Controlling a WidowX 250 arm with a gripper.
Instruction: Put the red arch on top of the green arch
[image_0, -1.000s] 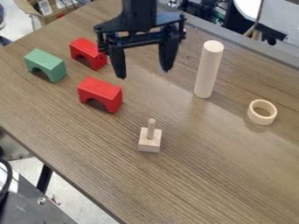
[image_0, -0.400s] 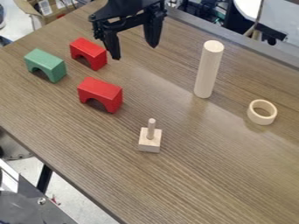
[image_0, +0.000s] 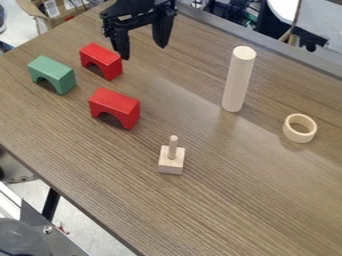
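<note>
End effector (image_0: 143, 52): spread wide abv. bench (image_0: 240, 185)
Red arch A (image_0: 100, 56): nr., view L
Red arch B (image_0: 115, 102): lower in view
Green arch (image_0: 53, 71): upright, farther L

There are three arches on the desk (image_0: 200, 205), all up and to the left of the pegged block (image_0: 170, 166) as the camera sees them: one nearer red arch (image_0: 115, 101), one farther red arch (image_0: 100, 53) and one green arch (image_0: 58, 68). The pegged block is the only one of its kind, with one cylinder (image_0: 238, 82) and one ring (image_0: 302, 138) up and to its right.
</note>
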